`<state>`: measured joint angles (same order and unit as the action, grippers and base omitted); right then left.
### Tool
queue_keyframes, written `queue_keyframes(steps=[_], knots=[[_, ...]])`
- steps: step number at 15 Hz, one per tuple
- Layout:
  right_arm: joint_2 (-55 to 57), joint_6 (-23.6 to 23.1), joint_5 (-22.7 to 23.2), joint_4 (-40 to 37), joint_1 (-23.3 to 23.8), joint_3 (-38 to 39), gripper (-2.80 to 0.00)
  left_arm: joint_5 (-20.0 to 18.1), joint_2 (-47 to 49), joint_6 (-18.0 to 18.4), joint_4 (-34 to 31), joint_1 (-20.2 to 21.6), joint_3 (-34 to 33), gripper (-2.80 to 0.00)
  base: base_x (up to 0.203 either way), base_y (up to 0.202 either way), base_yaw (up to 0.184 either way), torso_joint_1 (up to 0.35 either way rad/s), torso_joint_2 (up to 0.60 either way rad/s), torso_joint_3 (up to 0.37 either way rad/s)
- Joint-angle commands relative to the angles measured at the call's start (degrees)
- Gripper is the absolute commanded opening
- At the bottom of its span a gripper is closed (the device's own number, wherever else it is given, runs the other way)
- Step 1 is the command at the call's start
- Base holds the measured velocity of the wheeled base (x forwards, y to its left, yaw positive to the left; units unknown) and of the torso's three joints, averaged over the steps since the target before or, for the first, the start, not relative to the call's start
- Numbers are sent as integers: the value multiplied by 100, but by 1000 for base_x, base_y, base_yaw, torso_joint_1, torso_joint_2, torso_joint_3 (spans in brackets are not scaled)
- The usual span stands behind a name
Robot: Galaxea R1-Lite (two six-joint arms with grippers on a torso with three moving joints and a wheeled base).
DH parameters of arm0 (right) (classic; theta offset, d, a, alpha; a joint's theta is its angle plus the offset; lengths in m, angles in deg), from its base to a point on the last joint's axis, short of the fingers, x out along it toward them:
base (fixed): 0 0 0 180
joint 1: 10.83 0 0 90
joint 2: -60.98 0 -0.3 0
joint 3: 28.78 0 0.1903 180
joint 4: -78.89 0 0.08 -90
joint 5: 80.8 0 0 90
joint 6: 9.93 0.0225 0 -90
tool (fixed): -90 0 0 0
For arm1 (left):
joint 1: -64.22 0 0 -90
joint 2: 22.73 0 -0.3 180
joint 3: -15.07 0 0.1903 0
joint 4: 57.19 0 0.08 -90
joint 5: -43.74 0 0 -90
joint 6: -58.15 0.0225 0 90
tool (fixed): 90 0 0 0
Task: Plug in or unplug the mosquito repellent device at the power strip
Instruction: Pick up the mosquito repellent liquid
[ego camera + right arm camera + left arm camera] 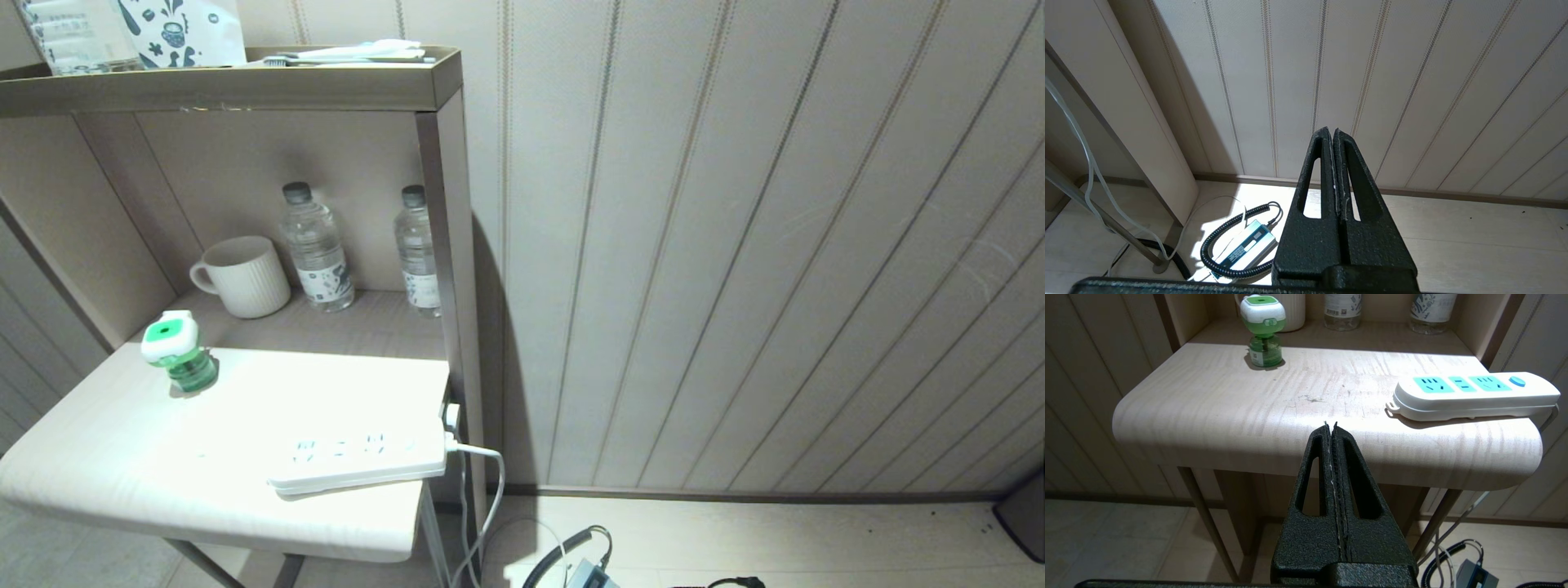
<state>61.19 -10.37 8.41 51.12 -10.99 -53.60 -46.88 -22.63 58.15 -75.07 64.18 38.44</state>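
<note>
- Mosquito repellent device (175, 349) stood upright, unplugged, at table's (122, 457) far left, well apart from power strip (359, 459) at right edge.
- Left gripper (1330, 425) pressed shut, empty, short of table edge.
- Right gripper (1330, 131) likewise closed, empty, facing the wall, probably parked.

table (98, 457) | mosquito repellent device (175, 351) upright | power strip (359, 461) at edge

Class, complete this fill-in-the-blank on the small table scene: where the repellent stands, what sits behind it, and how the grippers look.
1. The mosquito repellent device stands ____ on the table, apart from the power strip.
2. The mug stands beside ____ water bottles.
3. The left gripper and right gripper are both ____.

Missing words: upright; two; shut
</note>
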Motion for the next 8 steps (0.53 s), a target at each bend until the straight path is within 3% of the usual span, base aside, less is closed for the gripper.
queue_keyframes(steps=[1, 6, 8], knots=[[-3, 0, -1, -8, -2, -4, -280, 1, -1, 0, 5, -3, 0, -280, 0, 0, 0, 0, 0, 0], [-3, 26, 8, 0, -2, -4, -280, 99, 0, 77, -64, 5, 36, -280, 0, 0, 0, 0, 0, 0], [-3, 6, 8, 2, -2, -4, -280, 266, 222, 80, -361, 5, 748, -280, 0, 0, 0, 0, 0, 0]])
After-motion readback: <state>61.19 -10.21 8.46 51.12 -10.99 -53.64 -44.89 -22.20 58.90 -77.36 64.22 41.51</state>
